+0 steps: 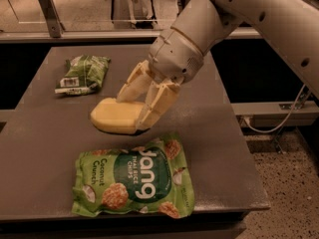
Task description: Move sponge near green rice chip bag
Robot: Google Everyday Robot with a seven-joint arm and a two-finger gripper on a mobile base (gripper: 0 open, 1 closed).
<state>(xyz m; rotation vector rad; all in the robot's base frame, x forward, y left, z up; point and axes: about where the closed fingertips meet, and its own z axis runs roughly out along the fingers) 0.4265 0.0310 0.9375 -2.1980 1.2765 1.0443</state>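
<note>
At the far left of the dark bench we see a small green bag with a white label strip, lying flat and well apart from the other things. Both bags on the bench look closed, so we cannot see what is inside them. Toward the middle, the sponge, a pale yellow block with rounded edges, has a dark shadow under its near edge, and we cannot tell whether it touches the surface of the bench. Just in front of it, by the bench's front edge, lies the green rice chip bag, flat and face up, with its white lettering running sideways and round rice-cake pictures on it. The sponge's near edge appears just beside the bag's far edge, with a narrow strip of bench showing between. The pincer slants down from the right and pinches the sponge's right end, one pale finger on the far side and one on the near side. The white arm runs off to the upper right, above a pale cable and speckled floor
</note>
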